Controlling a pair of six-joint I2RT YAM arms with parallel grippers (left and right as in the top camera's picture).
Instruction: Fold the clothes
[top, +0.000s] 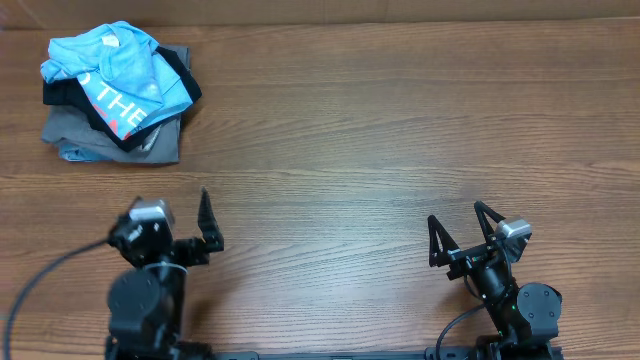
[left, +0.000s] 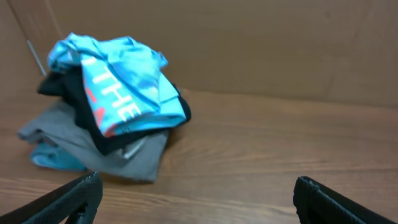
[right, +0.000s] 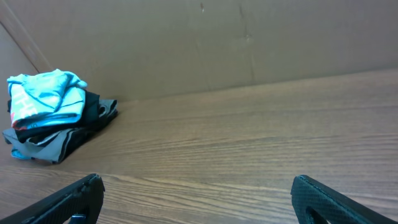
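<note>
The light sky-blue T-shirt (top: 110, 62) with white and red lettering lies crumpled on top of a pile at the table's far left corner. It also shows in the left wrist view (left: 124, 74) and, small, at the left of the right wrist view (right: 46, 93). My left gripper (top: 170, 208) is open and empty near the front edge, well short of the pile; its fingers frame bare wood in its wrist view (left: 196, 186). My right gripper (top: 456, 215) is open and empty at the front right, over bare wood (right: 196, 183).
Under the blue shirt lie a black shirt (top: 178, 85) and grey folded garments (top: 85, 135), with another bit of blue cloth at the pile's bottom (left: 53, 158). The wooden table (top: 360, 140) is backed by a brown cardboard wall (right: 217, 43).
</note>
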